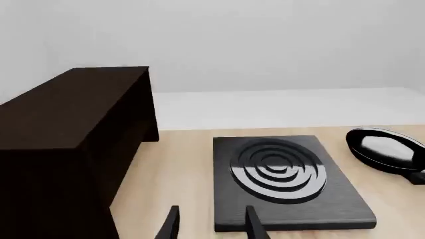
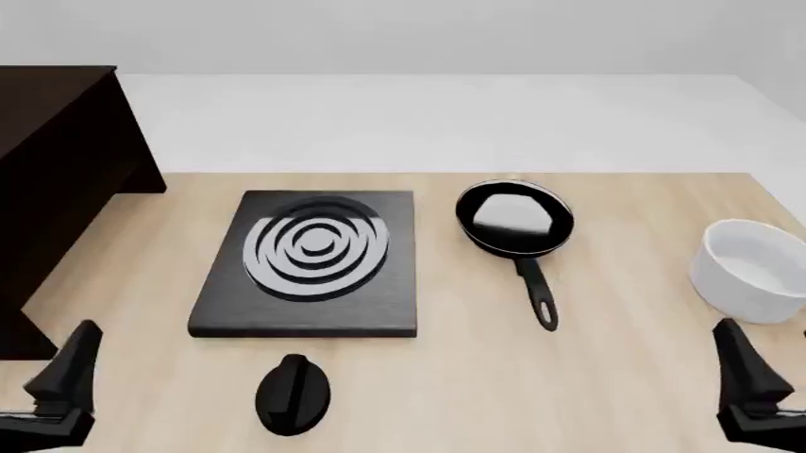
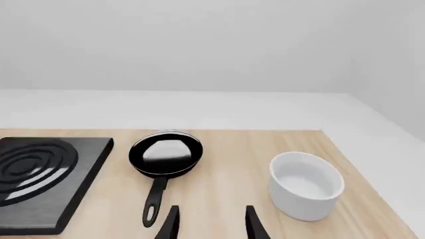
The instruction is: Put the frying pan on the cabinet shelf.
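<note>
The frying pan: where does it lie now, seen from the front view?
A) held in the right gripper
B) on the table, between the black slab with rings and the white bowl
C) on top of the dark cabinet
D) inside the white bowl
B: the frying pan rests on the table, with the black slab to its left and the white bowl to its right, and no gripper touches it.

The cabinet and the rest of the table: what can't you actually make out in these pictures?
- Cabinet: front view's left edge cuts it off; left wrist view shows only dark outer boards, so no shelf is visible.
- Pan: its handle runs off the left wrist view's edge.
- Black knob-like thing: seen only in front view, too plain to identify.
- Left gripper and right gripper: arms cut off by the bottom edge.
</note>
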### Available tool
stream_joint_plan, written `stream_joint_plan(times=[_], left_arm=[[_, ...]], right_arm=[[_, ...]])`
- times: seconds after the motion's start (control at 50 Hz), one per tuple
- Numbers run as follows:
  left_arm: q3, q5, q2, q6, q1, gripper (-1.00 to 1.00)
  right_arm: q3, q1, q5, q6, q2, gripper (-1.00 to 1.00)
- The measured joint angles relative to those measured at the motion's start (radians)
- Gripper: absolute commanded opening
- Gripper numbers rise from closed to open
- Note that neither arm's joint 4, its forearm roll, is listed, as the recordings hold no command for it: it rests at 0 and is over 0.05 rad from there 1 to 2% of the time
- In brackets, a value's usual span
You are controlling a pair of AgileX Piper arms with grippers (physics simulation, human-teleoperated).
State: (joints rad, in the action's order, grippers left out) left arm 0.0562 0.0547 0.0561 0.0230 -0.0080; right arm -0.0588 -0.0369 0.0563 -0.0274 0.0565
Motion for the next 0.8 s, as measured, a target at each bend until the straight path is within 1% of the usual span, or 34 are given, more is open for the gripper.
stream_joint_plan(times=[0.12, 0.28, 0.58, 0.8], left_arm=[[-0.012, -0.011, -0.022, -0.021, -0.006, 1.0], [0.013, 0.019, -0.037, -0.054, -0.018, 1.0], [0.138, 0.142, -0.042, -0.095, -0.046, 1.0], [0.209, 0.181, 0.006, -0.103, -0.065, 1.0]], right_arm=[[0.003, 0.016, -0.005, 0.005, -0.022, 1.0], [-0.044, 0.043, 0.032, 0.007, -0.024, 1.0], [-0.209, 0.101, 0.16, 0.008, 0.043, 1.0], [-0.362, 0.127, 0.267, 0.025, 0.138, 1.0]])
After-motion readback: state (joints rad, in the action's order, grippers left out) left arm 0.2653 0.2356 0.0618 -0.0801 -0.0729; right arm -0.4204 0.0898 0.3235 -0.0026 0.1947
